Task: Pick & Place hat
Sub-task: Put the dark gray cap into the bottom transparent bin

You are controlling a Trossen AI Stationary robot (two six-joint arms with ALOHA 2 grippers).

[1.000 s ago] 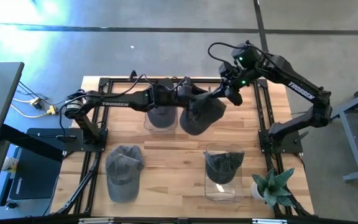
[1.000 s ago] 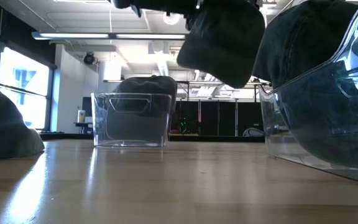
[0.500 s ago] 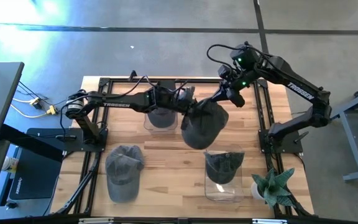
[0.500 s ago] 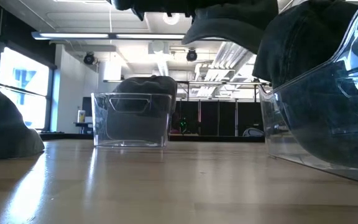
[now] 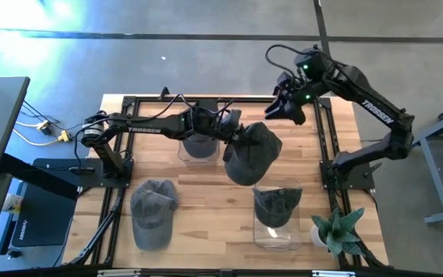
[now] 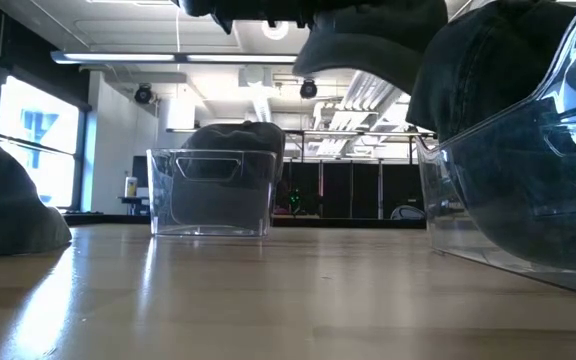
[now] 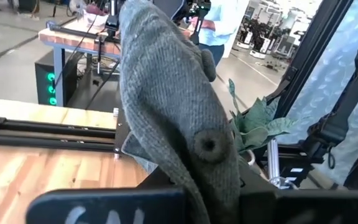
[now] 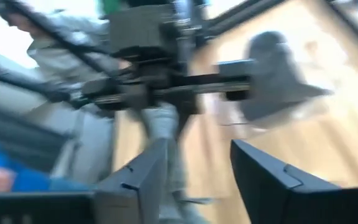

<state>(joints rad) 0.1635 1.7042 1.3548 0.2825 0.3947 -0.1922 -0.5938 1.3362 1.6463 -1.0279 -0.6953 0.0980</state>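
Observation:
A grey hat [image 5: 252,150] hangs in the air over the middle of the table, also seen in the low view as the hat [image 6: 373,40] at the top. My left gripper [image 5: 234,132] reaches in from the left and is shut on it. My right gripper [image 5: 277,110] stands open just beyond the hat's far right side, touching nothing; its fingers [image 8: 135,180] have a bare gap between them. In the left wrist view the hat's crown [image 7: 173,106] with its top button fills the middle. My left gripper pinches the hat at its left-hand side [image 5: 239,138] between its two fingers, coming in about level from the table's left. In the wrist view the cloth [image 7: 213,193] runs down between the fingers, which hide the exact spot. The hat hangs clear of the table.
A clear box [image 5: 198,148] with a hat stands at the far middle, under my left arm. Another clear box [image 5: 277,215] with a hat stands near right. A loose grey hat [image 5: 154,211] lies near left. A green plant [image 5: 337,231] sits at the near right corner.
My left gripper has shut on the hat's left side. My right gripper has opened, let go of the hat and drawn back toward the far right. The hat has gone from one hold to the other and sagged a little toward the near edge, staying off the table.

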